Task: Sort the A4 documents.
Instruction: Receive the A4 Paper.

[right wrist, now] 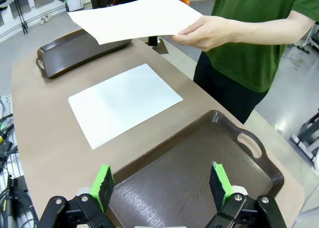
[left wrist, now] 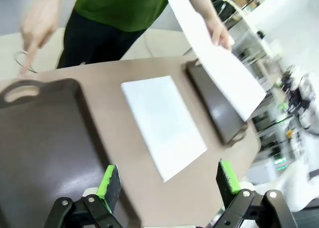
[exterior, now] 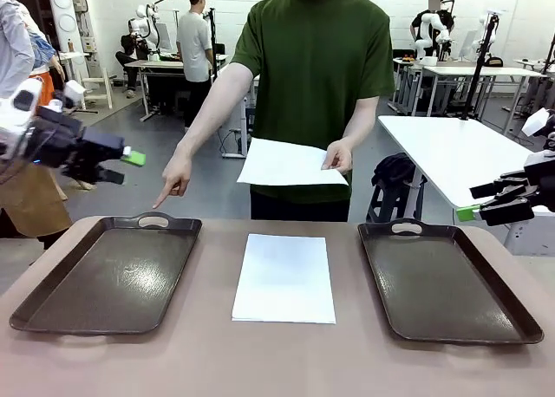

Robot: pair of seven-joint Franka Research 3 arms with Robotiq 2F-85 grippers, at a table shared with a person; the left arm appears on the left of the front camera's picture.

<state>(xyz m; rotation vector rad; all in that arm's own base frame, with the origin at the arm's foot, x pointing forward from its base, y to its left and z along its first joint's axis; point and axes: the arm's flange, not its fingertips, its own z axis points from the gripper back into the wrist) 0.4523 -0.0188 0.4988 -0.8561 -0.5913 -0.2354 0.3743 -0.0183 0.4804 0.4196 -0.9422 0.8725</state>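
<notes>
Both hang wide open and empty, left gripper (exterior: 124,166) and right gripper (exterior: 473,202). Thin white A4 paper sheets (exterior: 284,277) lie between and below them. Person's hand (exterior: 176,178) points at the dark brown tray (exterior: 113,276) under the left gripper, so I'd guess next: pinch a sheet's edge, carry it there.
</notes>
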